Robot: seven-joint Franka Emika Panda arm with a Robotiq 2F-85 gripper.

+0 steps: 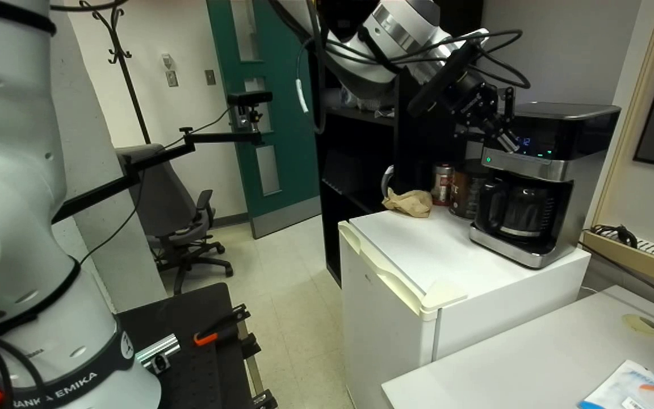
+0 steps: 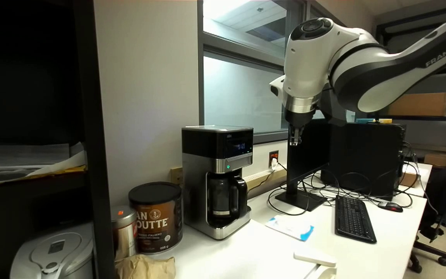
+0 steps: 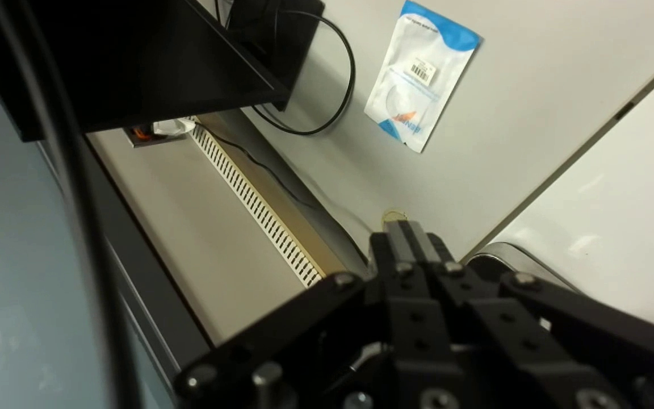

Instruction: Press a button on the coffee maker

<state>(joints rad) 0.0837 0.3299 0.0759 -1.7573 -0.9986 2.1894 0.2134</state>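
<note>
Two fingers [image 3: 398,241] of the hand [image 3: 409,226] are pressed together; the hand is clenched, and I see nothing held in it. It hangs before the upper front of the coffee maker [image 2: 203,170], which stands on the small white fridge [image 1: 418,244]. In an exterior view the display [image 2: 241,146] of the coffee maker is uncovered, with a gap between it and the hand; in an exterior view the fingertips [image 1: 507,143] cover a part of it. Therefore the first danger, I believe, is a wrong reckoning of depth: the hand could stop too early, or arrive too strongly and push the coffee maker backward. The wrist view would help little, because only a small piece of the coffee maker shows there, behind the hand.

The small green marks [image 1: 549,151] on the coffee maker's panel [image 1: 551,136] are close together, so a little sideways error may press a wrong button. Which button is wanted, the task does not say. The panel looks glossy, and the hard fingertips could slide down to the silver band [image 2: 234,161]. The loose cable [image 3: 80,204] might catch on the coffee maker. Just beside the coffee maker, the brown canister [image 2: 155,221] should be at risk only if the hand swings wide.
</note>
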